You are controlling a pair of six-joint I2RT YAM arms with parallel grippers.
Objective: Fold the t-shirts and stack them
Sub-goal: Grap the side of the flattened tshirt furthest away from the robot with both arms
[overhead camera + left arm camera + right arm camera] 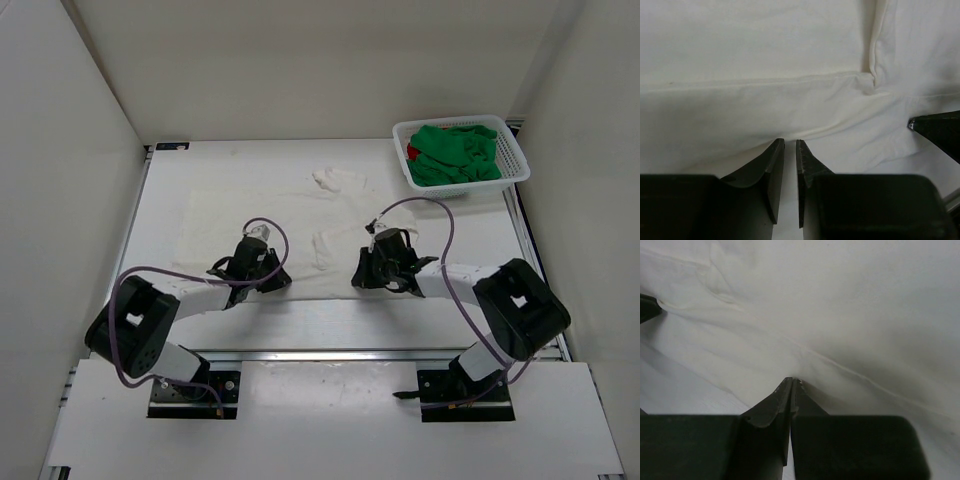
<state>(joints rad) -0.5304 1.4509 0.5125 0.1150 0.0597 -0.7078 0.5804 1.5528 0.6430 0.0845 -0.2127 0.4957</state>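
From above, the cream shirt [300, 215] lies spread flat across the middle of the table [470, 230], its near hem towards me. My left claw [255, 268] and right claw [385, 268] sit low on that hem, well apart from each other. The basket [520, 165] stands at the far right corner, holding the green shirt [455, 152] bunched up with a bit of the red shirt [413, 152] peeking out at its left side. That makes three shirts, one basket and two claws

Through my left wrist camera, the left claw [790, 142] is nearly closed, with only a narrow slit between the jaws. Its tips are at the hem of the cream shirt [765, 50], and I cannot tell whether any cloth is caught. A seam runs across just ahead

Through my right wrist camera, the right claw [791, 380] is closed tight. The cream shirt [850, 305] puckers up to its tips, so I judge a pinch of hem is held

This cloth looks thin, light and limp: it should sag, drag and wrinkle instead of keeping an edge. I would take it at the stitched hem near both corners and lift evenly, since a thin single layer may slip out
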